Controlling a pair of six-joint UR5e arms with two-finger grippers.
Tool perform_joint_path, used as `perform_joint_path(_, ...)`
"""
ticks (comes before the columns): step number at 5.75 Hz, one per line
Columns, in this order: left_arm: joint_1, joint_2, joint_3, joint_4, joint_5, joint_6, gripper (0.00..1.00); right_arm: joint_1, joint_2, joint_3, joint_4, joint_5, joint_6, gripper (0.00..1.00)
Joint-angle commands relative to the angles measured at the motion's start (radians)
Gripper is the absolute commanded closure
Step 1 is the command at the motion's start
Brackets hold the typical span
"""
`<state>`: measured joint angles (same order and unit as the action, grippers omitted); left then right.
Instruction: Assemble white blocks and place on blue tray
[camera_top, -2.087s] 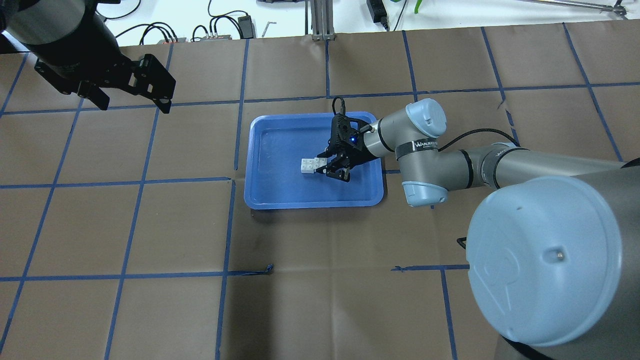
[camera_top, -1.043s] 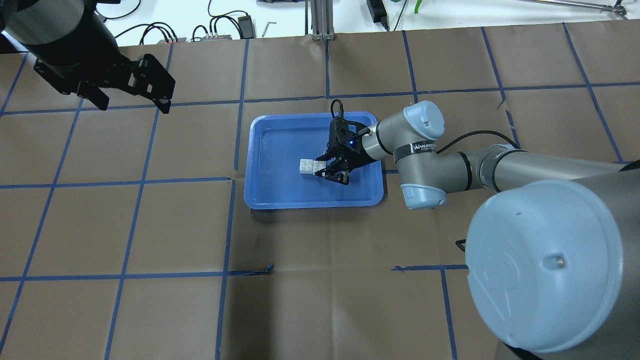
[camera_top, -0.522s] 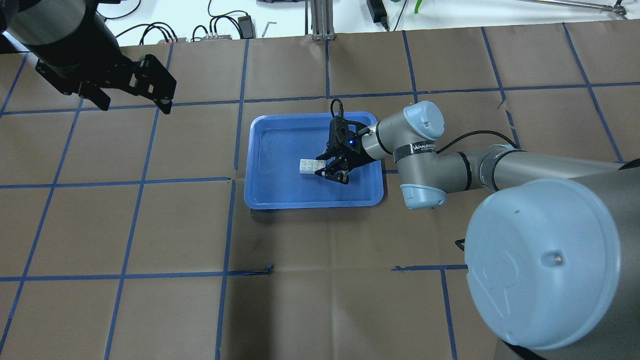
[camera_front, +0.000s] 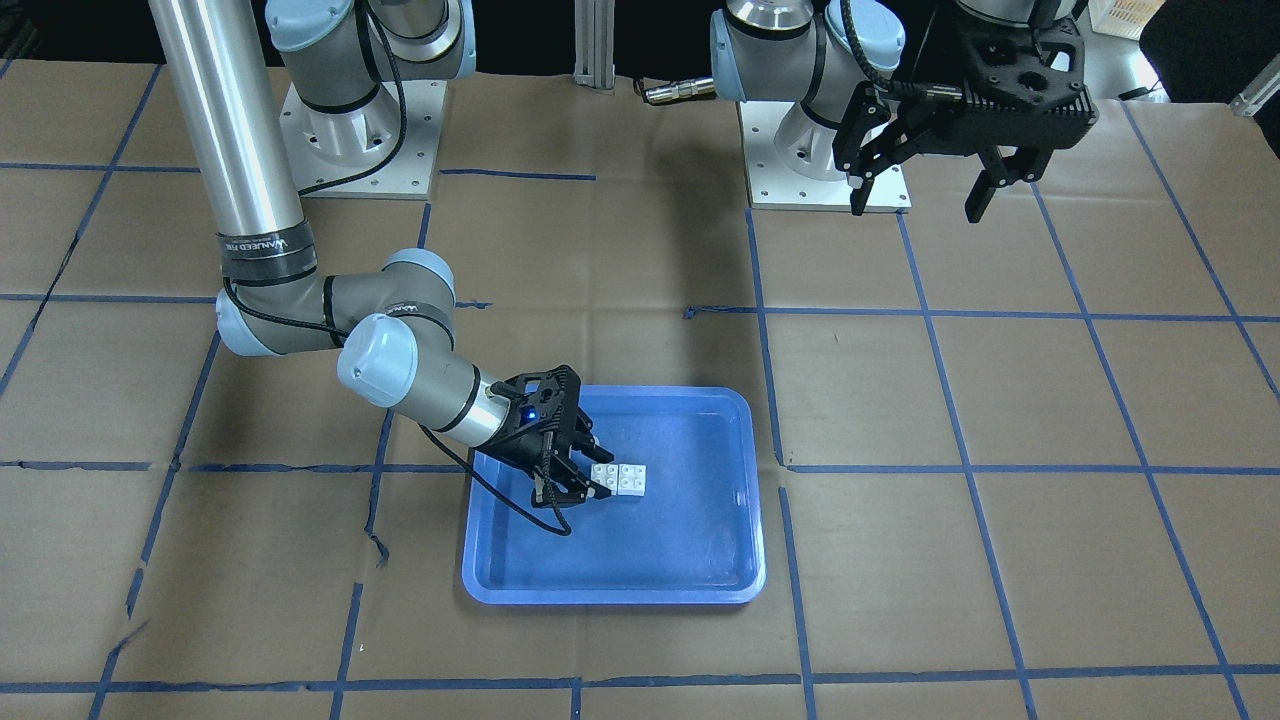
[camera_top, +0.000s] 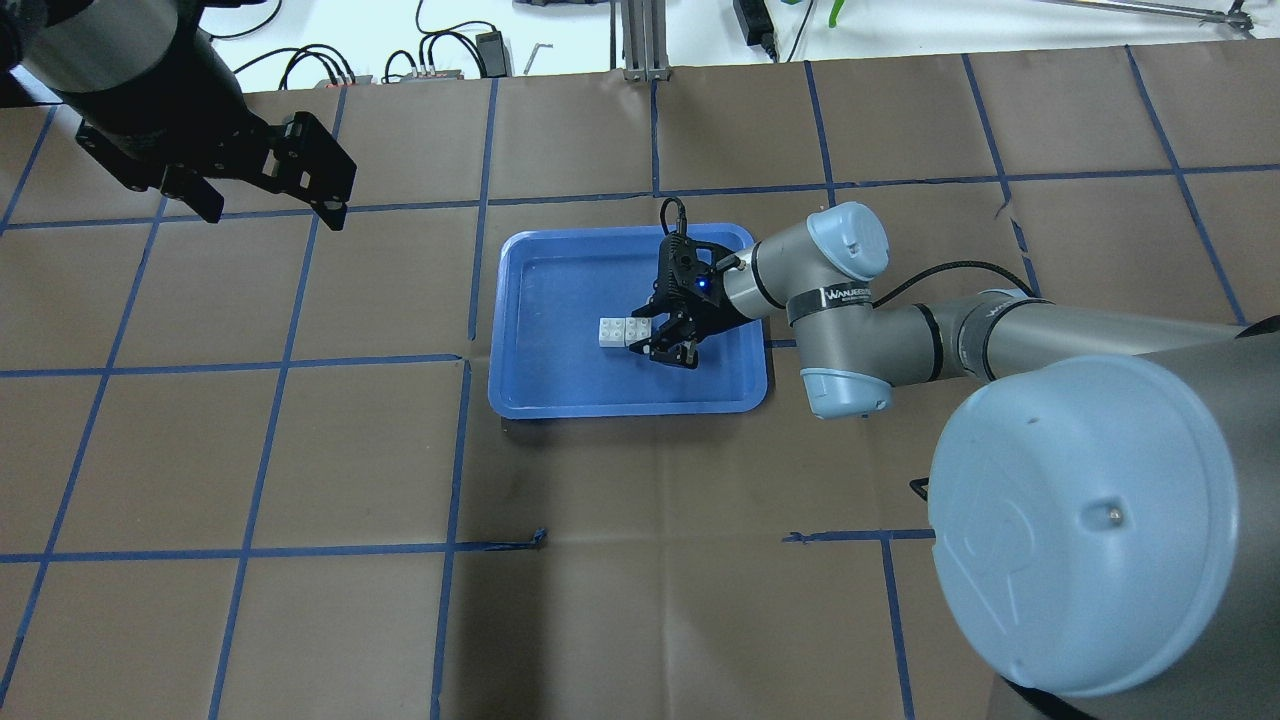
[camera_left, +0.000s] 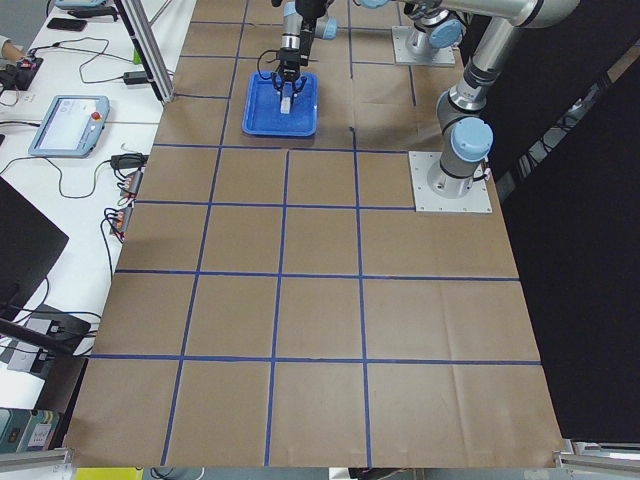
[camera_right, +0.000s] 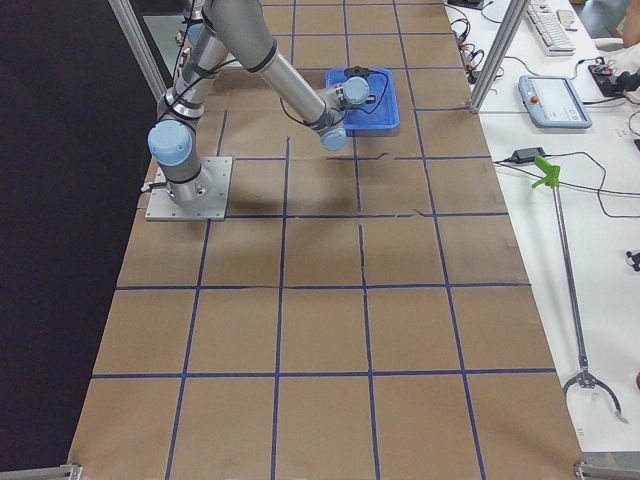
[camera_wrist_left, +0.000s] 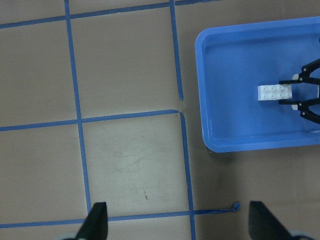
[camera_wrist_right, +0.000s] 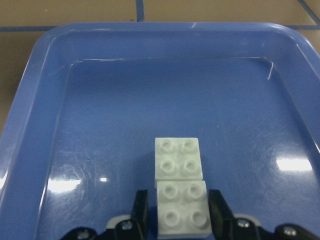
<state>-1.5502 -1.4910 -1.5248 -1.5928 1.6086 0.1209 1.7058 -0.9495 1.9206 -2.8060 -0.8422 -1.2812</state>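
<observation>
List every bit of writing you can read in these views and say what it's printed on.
"WAN…": white lettering on the black band round the right arm; the remaining letters are too blurred to read.
The teach pendant: screen and labels too small to read.
No text on the white blocks or the blue tray.

The bench (camera_top: 640, 620) is covered with brown paper that blue tape lines (camera_top: 283, 364) divide into squares, and beside it lie black cables (camera_top: 322, 70), a teach pendant (camera_right: 555, 101) and a green-handled grabber tool (camera_right: 543, 168).
</observation>
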Motion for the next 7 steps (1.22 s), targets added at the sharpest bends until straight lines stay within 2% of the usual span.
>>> perform_joint_path(1, -0.004, 0.046, -0.026, -0.066, 0.007, 0.014, 0.01, 0.0, 0.0, 0.0, 0.0, 0.0, 0.0, 0.47)
perform_joint_path(2, 0.001, 0.032, -0.015, -0.065, 0.005, 0.014, 0.01, 0.0, 0.0, -0.002, 0.0, 0.0, 0.002, 0.42)
perform_joint_path(3, 0.001, 0.019, -0.012, -0.065, -0.005, 0.011, 0.01, -0.002, -0.006, -0.006, 0.002, -0.005, 0.061, 0.01)
perform_joint_path(4, 0.001, 0.0, 0.004, -0.064, -0.01, 0.003, 0.01, -0.008, -0.03, -0.018, 0.009, -0.033, 0.168, 0.0)
perform_joint_path(5, -0.001, 0.0, 0.011, -0.067, -0.021, 0.003, 0.01, -0.014, -0.084, -0.017, 0.037, -0.167, 0.28, 0.0)
perform_joint_path(7, -0.001, 0.001, 0.011, -0.07, -0.022, 0.0, 0.01, -0.021, -0.237, -0.025, 0.292, -0.35, 0.485, 0.0)
